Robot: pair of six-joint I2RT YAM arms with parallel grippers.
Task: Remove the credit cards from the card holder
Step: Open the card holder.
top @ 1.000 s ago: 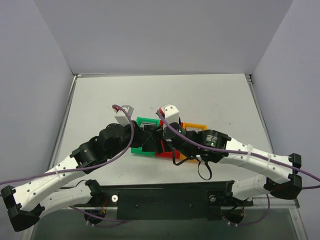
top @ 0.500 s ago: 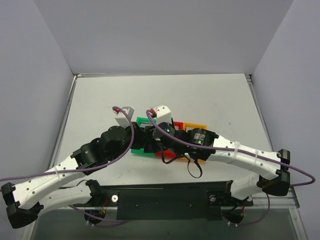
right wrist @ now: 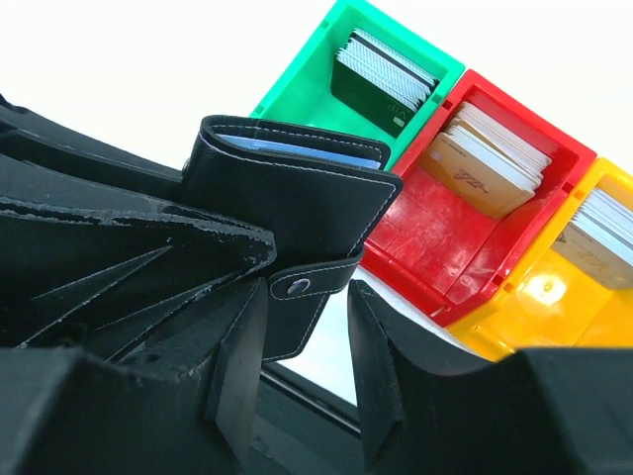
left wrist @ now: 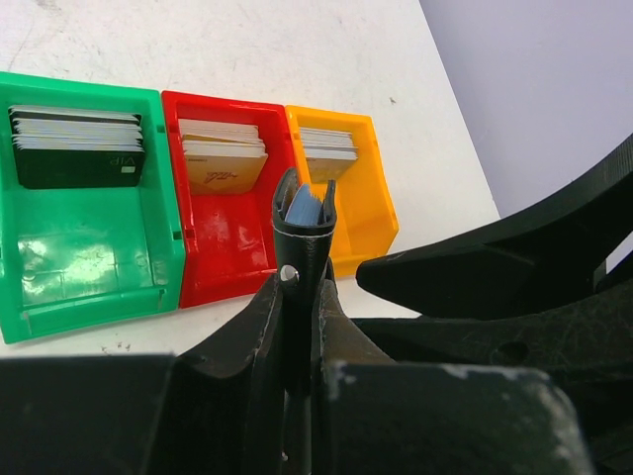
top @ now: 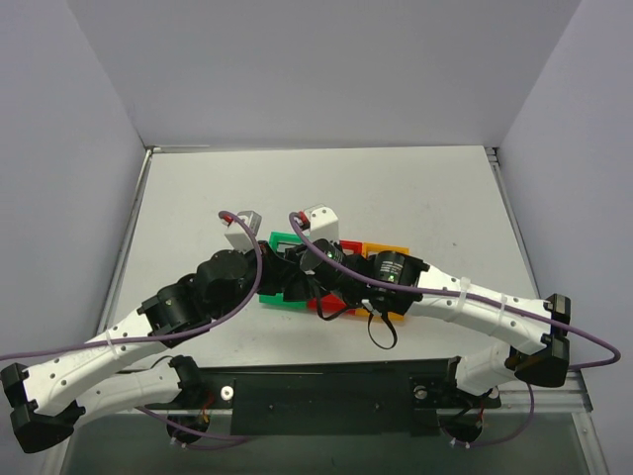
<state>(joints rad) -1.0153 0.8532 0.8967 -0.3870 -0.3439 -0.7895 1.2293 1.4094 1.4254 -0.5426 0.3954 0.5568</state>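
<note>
**Card holder clamped mid-frame, strap between right fingers**

Surface: pale grey table (top: 425,188), matt, lightly scuffed, with a metal rail along its left edge. Enclosed by plain lavender-grey walls (top: 326,69) on 3 sides.

Arms: both reaching inward from the bottom corners of the top view, wrists meeting at frame centre over the plastic bin row (top: 287,241).

Left gripper (left wrist: 300,297): closed tight on the card holder (right wrist: 287,193), pinching its lower part from both faces.

Right gripper (right wrist: 305,332): fingers parted a little, straddling the snap strap (right wrist: 297,289). Left-hand finger against the strap, a sliver of daylight before the other; not clamped.

Card holder: black stitched leather, held upright above the table, edge-on in the left wrist view at centre frame. Strap lying across it with its metal snap showing. Mouth slightly parted, with pale blue card edges (left wrist: 305,206) visible inside. Cannot tell how many.

Bin row: 3 joined open boxes lying on the table, green, red and orange from left to right in the left wrist view's upper half.
- Green: stack of grey-edged cards fronted by a dark card (left wrist: 79,163).
- Red: tan cards (left wrist: 223,166).
- Orange: grey-white cards (left wrist: 328,146), partly hidden behind the holder.
</note>
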